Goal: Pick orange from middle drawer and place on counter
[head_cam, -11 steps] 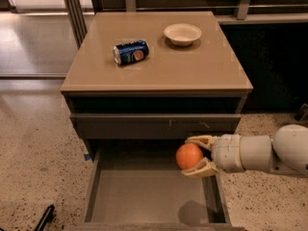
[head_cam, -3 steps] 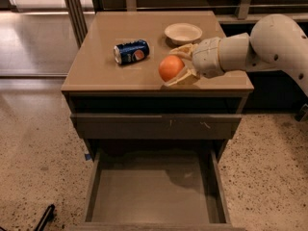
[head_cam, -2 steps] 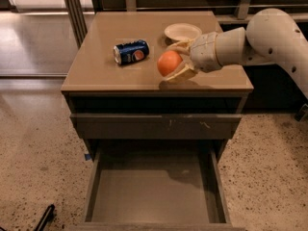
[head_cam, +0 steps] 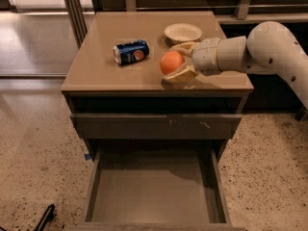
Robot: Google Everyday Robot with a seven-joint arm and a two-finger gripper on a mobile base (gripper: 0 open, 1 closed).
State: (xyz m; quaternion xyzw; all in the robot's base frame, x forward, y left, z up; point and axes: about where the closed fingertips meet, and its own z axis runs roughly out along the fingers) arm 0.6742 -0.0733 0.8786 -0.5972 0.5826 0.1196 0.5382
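Note:
The orange (head_cam: 171,62) is held in my gripper (head_cam: 181,61), whose pale fingers (head_cam: 179,75) close around it from the right. It hangs just above the tan counter (head_cam: 101,64), at the front right part of the top. The white arm reaches in from the right. The middle drawer (head_cam: 154,194) stands pulled open below, and its flat dark floor holds nothing.
A blue soda can (head_cam: 131,52) lies on its side on the counter, left of the orange. A shallow white bowl (head_cam: 183,32) sits behind the gripper. The shut drawer front (head_cam: 156,125) is above the open drawer. Speckled floor (head_cam: 33,143) surrounds the cabinet.
The gripper lifted the orange out of the open drawer, carried it up over the counter, and has since lowered it slightly toward the counter's front right.

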